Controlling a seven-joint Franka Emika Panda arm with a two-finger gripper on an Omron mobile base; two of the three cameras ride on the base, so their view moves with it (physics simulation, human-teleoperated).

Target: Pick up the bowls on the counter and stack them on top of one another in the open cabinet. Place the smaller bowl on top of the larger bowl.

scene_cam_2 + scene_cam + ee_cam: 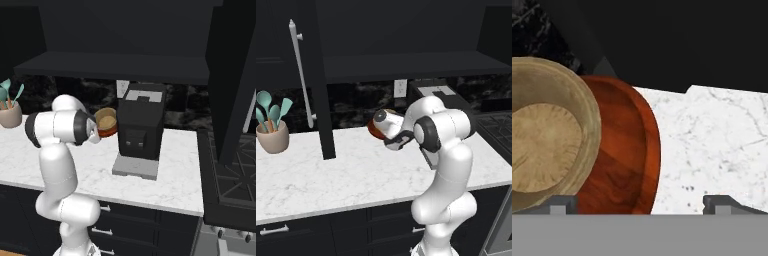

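Note:
In the hand view the small tan bowl [544, 145] lies at the left and overlaps the wide reddish-brown bowl [624, 155]; I cannot tell whether it rests inside it. My gripper [642, 204] is open just above them, with the red bowl's right rim between the spread fingertips [562, 204]. In the right base view the tan bowl [106, 118] and the red bowl [108, 132] sit on the white counter [60, 160], right of my hand. The hand [388, 125] hides little of the red bowl [373, 131]. The open cabinet's dark shelf [406, 66] runs above, its door [316, 75] swung out.
A black coffee machine [141, 130] stands just right of the bowls. A beige utensil holder [273, 136] with teal spatulas is at the counter's far left. The stove [235, 170] lies to the right. The door's long silver handle [300, 70] hangs over the counter.

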